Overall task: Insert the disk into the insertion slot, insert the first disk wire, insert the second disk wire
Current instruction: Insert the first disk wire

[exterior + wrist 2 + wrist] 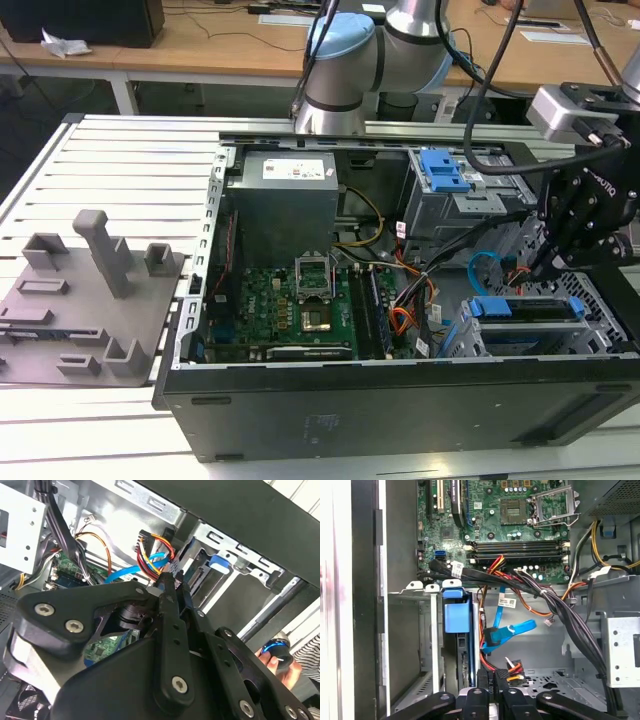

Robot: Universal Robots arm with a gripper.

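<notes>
The disk (524, 309), a flat hard drive framed by a bright blue plastic carrier, sits in the insertion slot (466, 345), a grey perforated sheet-metal cage at the exterior view's right end of the open black computer case (400, 410) on the pale slatted bench (120, 160). The arm's black gripper (548, 266) hangs just above that cage, its jaws drawn close together at the bundle of red, yellow and orange wires (512, 667); whether they pinch its plug cannot be told. The second disk wire (517, 628), a thin flat light-blue cable, curls just beside the bundle.
</notes>
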